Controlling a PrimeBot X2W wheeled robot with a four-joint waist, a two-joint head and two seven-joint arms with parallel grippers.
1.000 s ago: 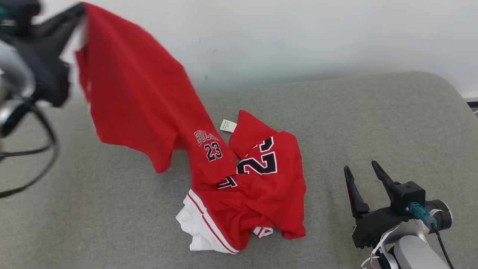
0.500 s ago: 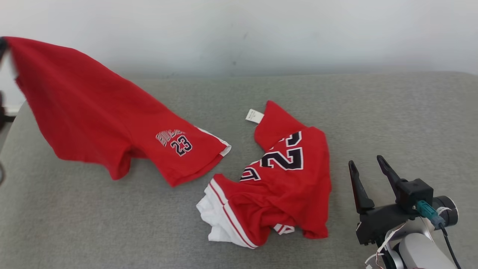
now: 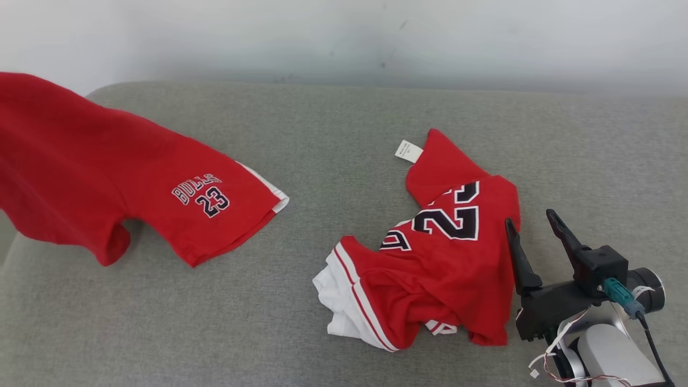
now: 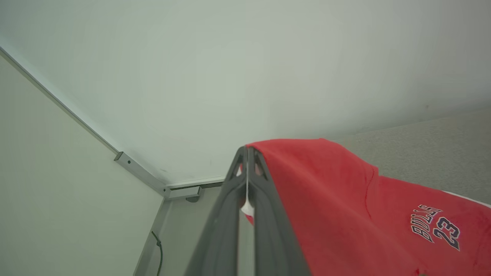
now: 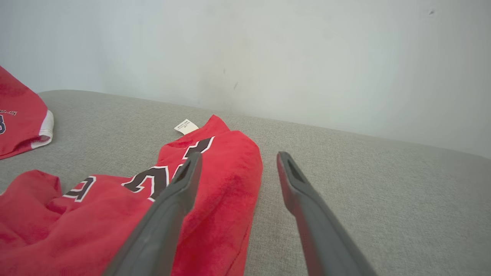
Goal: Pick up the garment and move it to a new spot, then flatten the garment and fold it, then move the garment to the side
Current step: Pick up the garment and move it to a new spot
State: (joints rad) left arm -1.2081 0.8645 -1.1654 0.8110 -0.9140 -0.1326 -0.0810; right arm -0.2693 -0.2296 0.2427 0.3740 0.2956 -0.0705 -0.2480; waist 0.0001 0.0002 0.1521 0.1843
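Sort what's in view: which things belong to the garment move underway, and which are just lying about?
In the job: red Bulls shorts, held up by one edge; left hand, shut on the shorts; grey cushion underneath.
Lying about: crumpled red jersey with its white tag; right hand, open, beside the jersey.

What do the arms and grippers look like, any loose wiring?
Right gripper: two long dark fingers on a black mount, a teal connector with a black cable, thin white wires loose beside the pale grey forearm. Left gripper: matching dark grey, slotted near the tips.
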